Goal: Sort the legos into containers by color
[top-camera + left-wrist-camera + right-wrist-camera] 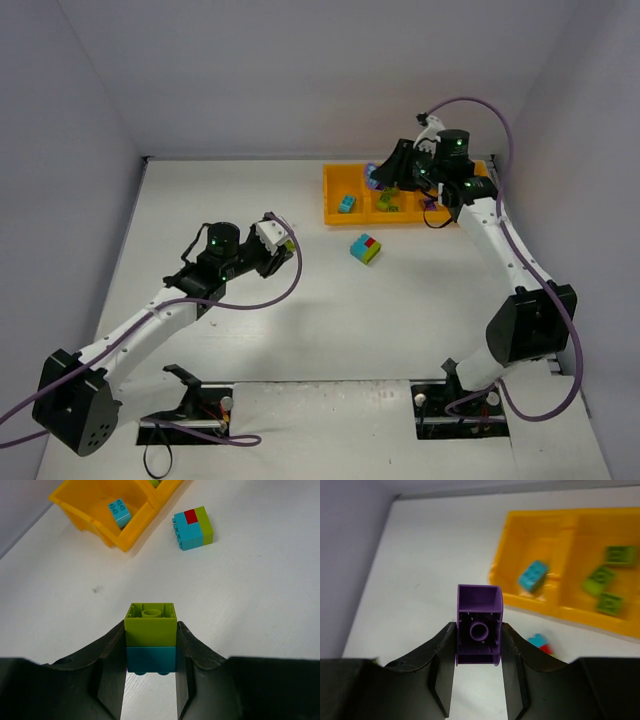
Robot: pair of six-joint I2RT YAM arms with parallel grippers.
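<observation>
Currently purple brick (480,605) is clamped tight by right gripper (479,630) above the tray (330,195), seemingly near its teal/green divider; release there risks missorting. Unsplit lime-teal pair (151,645) is pinched by left gripper (151,630), well clear of the tray.

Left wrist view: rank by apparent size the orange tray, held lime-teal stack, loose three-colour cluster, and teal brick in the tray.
1. orange tray
2. lime-teal stack and three-colour cluster: unsure, the stack is nearest the camera
3. teal brick
</observation>
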